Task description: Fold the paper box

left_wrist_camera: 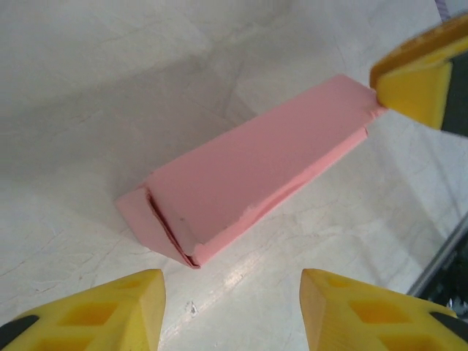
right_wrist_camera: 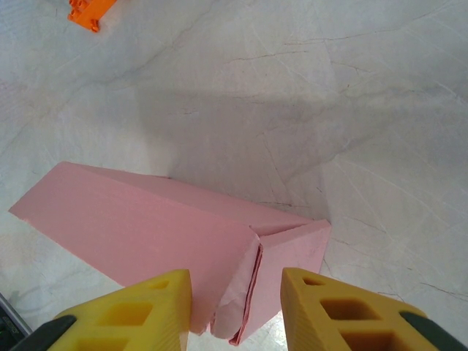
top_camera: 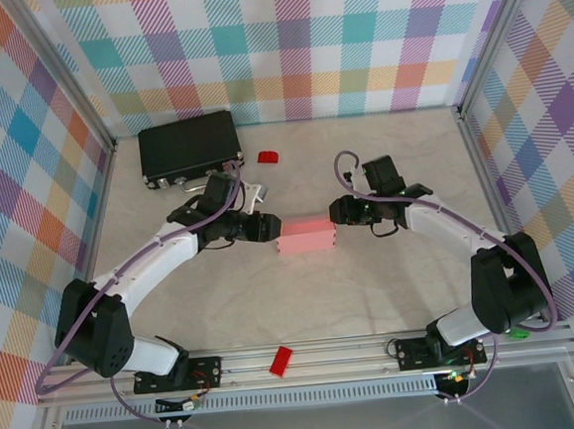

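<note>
The paper box is a pale pink, folded rectangular box lying flat mid-table. In the left wrist view the paper box runs diagonally, its near end flap slightly ajar. My left gripper is open just short of that end, with bare table between its yellow fingers. From above, the left gripper sits at the box's left end and the right gripper at its right end. My right gripper is open, its fingers straddling the crumpled end flap of the paper box.
A black case lies at the back left with a small red piece beside it, seen as an orange piece from the right wrist. Another red piece rests on the front rail. Checked walls enclose the table.
</note>
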{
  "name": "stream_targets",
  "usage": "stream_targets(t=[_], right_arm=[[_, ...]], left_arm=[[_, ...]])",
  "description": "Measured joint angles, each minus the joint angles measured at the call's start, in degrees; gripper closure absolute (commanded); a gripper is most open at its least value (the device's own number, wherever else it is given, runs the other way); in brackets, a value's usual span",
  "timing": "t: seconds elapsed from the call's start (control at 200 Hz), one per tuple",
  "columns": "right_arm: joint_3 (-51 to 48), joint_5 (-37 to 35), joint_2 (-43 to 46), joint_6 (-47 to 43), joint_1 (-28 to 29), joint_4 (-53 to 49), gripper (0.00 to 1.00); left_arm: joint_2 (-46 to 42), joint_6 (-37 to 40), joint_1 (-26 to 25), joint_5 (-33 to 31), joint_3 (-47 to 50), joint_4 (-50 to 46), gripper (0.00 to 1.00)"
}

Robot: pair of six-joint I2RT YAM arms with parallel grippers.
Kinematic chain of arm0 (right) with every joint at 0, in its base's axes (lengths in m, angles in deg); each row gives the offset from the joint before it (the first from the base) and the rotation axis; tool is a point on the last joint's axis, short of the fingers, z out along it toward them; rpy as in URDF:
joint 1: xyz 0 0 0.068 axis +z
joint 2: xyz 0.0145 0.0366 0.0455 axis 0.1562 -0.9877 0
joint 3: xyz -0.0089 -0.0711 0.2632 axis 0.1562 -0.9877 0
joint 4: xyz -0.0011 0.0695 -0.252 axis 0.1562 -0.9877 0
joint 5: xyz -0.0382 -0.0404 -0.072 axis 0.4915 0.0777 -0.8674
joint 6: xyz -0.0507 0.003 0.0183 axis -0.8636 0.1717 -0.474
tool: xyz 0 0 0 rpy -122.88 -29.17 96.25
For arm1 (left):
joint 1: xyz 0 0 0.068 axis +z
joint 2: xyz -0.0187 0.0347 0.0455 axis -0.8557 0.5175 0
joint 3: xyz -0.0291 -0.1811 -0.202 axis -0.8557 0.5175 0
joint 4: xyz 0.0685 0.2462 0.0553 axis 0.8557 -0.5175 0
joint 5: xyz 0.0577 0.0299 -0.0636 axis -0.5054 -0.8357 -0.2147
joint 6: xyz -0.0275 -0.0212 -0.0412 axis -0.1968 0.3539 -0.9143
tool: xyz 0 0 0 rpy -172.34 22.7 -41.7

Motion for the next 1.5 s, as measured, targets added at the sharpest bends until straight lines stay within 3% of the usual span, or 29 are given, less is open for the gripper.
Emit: stream_targets(t=[0.145,0.49,0.86,1.5], right_arm=[[0.00,0.22,-0.02,0.00,0.00,-0.02,0.62],[-0.09,0.66,-0.04,-0.07,0.00,-0.02,0.62],[-0.52,0.92,-0.31,-0.20,0.00,-0.02,0.62],[-3.23,1.99,-0.31,-0.22,0.00,1.14,0.63]], left_arm=[[0.13,-5.35,0.00,-3.15,1.31,3.19,0.46],[2.95,-12.59,0.00,-3.56,1.60,9.51,0.45],[6.64,-12.57,0.00,-2.84,1.25,7.67,0.55],[7.63,-9.11,-0.02,-0.94,0.87,5.57,0.56]])
